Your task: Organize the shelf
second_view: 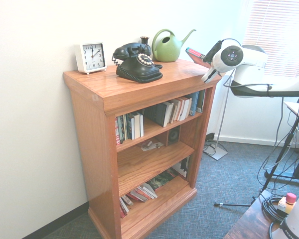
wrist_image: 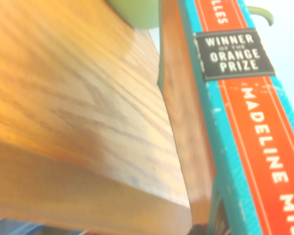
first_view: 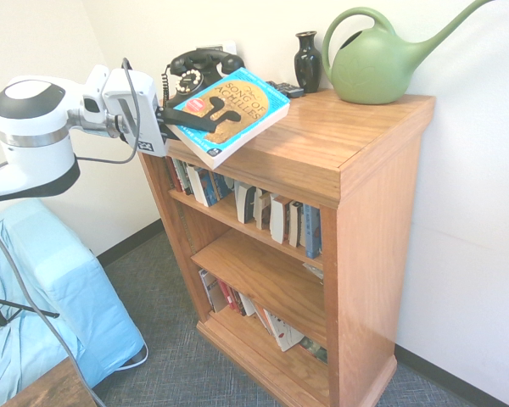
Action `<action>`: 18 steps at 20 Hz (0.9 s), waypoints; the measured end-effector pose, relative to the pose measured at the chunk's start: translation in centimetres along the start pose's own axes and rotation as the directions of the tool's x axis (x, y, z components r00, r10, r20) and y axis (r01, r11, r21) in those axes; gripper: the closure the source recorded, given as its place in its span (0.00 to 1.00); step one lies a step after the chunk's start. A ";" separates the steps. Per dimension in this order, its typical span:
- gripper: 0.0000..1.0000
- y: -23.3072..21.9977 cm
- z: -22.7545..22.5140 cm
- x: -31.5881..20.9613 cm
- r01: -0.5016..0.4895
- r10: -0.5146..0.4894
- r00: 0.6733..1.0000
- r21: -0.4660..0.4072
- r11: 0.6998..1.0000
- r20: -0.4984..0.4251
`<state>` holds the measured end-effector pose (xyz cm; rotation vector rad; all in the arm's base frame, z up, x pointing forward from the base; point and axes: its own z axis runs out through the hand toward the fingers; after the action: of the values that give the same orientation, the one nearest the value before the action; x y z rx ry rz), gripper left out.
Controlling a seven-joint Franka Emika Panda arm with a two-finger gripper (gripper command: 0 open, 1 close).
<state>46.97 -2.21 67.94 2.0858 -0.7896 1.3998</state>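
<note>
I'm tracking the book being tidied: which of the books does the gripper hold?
The Song of Achilles book, blue-edged with a tan disc on its cover; the gripper holds it tilted above the shelf's top, while the others stand or lean on the tiers.

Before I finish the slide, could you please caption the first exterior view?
Claw gripping a paperback above the bookcase.

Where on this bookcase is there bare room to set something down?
The bookcase top is bare at its end in front of the green watering can. The middle tier has a long bare stretch between the two rows of books. Crowded: around the black telephone, with the black vase and the gripper-held paperback nearby.
</note>
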 end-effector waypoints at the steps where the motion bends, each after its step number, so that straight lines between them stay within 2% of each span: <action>1: 1.00 1.1 -0.6 -0.2 -0.025 0.025 0.999 0.020 0.999 0.022; 5: 1.00 4.3 -2.8 -2.8 -0.112 0.099 0.988 0.105 0.988 0.115; 9: 1.00 7.2 -6.5 -5.9 -0.188 0.148 0.968 0.193 0.963 0.204; 13: 1.00 8.7 -9.6 -9.1 -0.231 0.156 0.947 0.259 0.938 0.280; 18: 1.00 8.1 -9.8 -12.7 -0.264 0.136 0.917 0.314 0.912 0.376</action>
<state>31.13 1.14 60.09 2.6538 -0.9730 1.3806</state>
